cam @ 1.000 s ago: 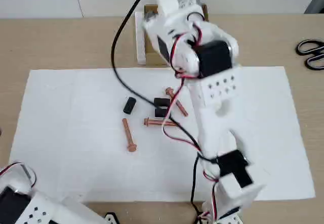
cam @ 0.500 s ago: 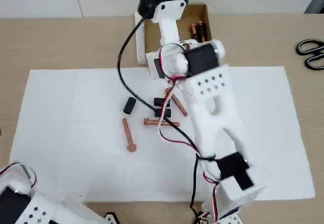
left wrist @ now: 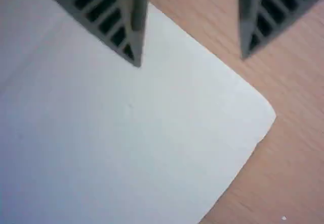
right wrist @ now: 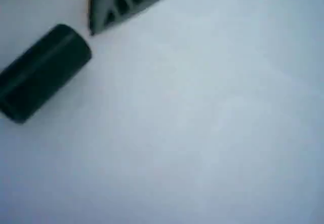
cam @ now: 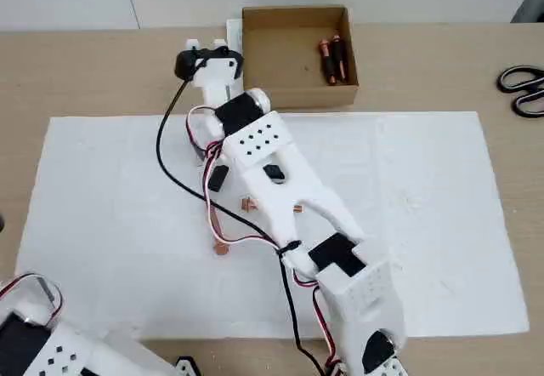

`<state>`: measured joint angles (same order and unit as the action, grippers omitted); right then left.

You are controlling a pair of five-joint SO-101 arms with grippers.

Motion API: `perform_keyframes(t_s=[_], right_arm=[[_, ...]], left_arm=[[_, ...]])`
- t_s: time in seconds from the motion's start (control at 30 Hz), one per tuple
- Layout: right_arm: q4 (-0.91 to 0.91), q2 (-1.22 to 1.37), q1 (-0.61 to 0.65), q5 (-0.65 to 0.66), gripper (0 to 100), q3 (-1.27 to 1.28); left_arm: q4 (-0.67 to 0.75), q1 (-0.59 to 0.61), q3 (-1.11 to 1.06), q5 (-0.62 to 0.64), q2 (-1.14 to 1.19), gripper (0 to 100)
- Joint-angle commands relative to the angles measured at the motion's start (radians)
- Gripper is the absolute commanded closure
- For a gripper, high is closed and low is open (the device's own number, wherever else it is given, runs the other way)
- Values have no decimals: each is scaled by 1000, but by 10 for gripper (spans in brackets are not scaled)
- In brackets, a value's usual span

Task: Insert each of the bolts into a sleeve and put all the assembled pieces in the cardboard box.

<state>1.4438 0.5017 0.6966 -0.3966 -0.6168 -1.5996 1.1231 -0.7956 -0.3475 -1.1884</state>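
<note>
Since the earlier frames the right arm (cam: 280, 180) has swung off the cardboard box (cam: 293, 99), uncovering the assembled pieces (cam: 333, 58). The right gripper (right wrist: 109, 8) hangs just beside a black sleeve (right wrist: 43, 79) on the paper (cam: 442, 223), presumably to collect it; we cannot tell how its jaws stand. The left gripper (left wrist: 190, 59) sits over the paper's corner, jaws apart and empty, kept clear; a bolt (cam: 216, 227) lies near the sleeve.

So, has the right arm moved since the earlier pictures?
Yes. The right arm swung left, off the cardboard box, and is over the white paper.
</note>
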Motion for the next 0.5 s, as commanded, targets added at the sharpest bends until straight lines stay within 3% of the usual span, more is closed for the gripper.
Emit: perform_keyframes(t_s=[0.0, 0.3, 0.47], right_arm=[[-25, 2, 16, -12, 684, -3], [-125, 48, 16, -244, 685, -3], [-127, 77, 31, -267, 683, -3]], left_arm=[[-2, -3, 2, -9, -9, 880], [-3, -5, 2, -25, -9, 881], [-3, -5, 1, -25, -9, 881]])
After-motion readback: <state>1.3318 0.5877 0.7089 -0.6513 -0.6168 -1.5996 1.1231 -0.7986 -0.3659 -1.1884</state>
